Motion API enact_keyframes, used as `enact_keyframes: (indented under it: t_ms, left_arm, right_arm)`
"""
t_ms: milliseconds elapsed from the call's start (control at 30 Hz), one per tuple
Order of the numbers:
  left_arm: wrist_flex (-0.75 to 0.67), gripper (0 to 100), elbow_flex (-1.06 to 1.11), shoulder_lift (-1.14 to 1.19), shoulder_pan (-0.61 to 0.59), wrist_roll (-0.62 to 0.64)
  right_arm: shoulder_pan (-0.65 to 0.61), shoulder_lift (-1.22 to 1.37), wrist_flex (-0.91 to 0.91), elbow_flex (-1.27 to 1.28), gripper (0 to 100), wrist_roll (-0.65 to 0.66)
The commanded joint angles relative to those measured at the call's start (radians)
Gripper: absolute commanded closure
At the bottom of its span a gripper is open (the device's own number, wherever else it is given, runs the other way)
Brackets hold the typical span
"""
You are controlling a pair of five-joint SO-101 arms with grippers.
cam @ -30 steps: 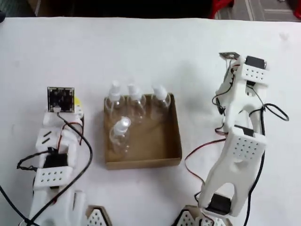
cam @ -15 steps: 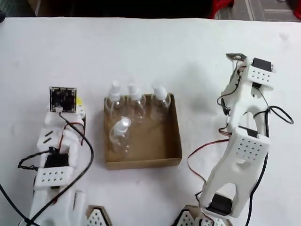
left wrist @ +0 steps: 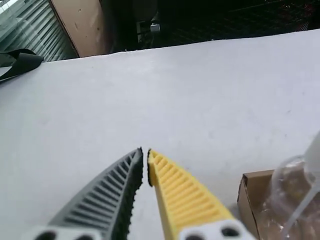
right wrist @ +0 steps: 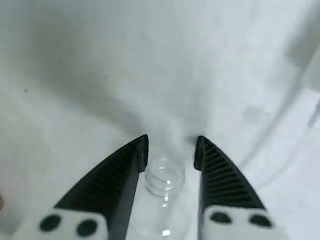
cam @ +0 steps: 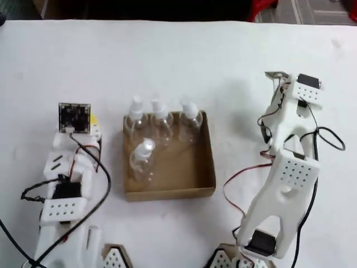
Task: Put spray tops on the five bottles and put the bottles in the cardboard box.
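High view showed four capped bottles [cam: 143, 159] in the cardboard box [cam: 167, 193], the right claw [right wrist: 172, 139] open around the neck of the uncapped fifth bottle [right wrist: 164, 175], and the left claw [left wrist: 145, 151] closed, empty.

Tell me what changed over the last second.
The right arm shifted slightly to its right, then drew its wrist back a little toward its base; its gripper is at an uncapped bottle. The left arm, the cardboard box and the four capped bottles in it stayed put.
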Motion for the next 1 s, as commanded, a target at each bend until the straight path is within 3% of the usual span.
enact_keyframes:
  t_ms: [0, 167, 467, 633, 767, 967]
  left_arm:
    - [-0.028, 98, -0.006, 0.002, 0.016, -0.008]
    - [-0.028, 98, -0.006, 0.002, 0.016, -0.008]
    - [-0.028, 98, -0.006, 0.002, 0.016, -0.008]
    - [-0.028, 98, -0.006, 0.001, 0.016, -0.008]
    - [-0.026, 98, -0.006, 0.001, 0.016, -0.008]
    - [-0.028, 98, -0.006, -0.001, 0.016, -0.008]
  right_arm:
    - [0.008, -0.021, -0.001, -0.02, 98.9, 0.031]
    - [-0.002, -0.113, 0.041, -0.021, 98.4, 0.031]
    - [-0.022, -0.515, 0.059, -0.011, 98.3, 0.029]
    - [-0.022, -0.644, 0.059, 0.005, 98.3, -0.052]
    - [-0.067, -0.68, 0.053, 0.157, 98.2, -0.061]
    - [-0.077, -0.774, -0.13, 0.39, 98.2, -0.14]
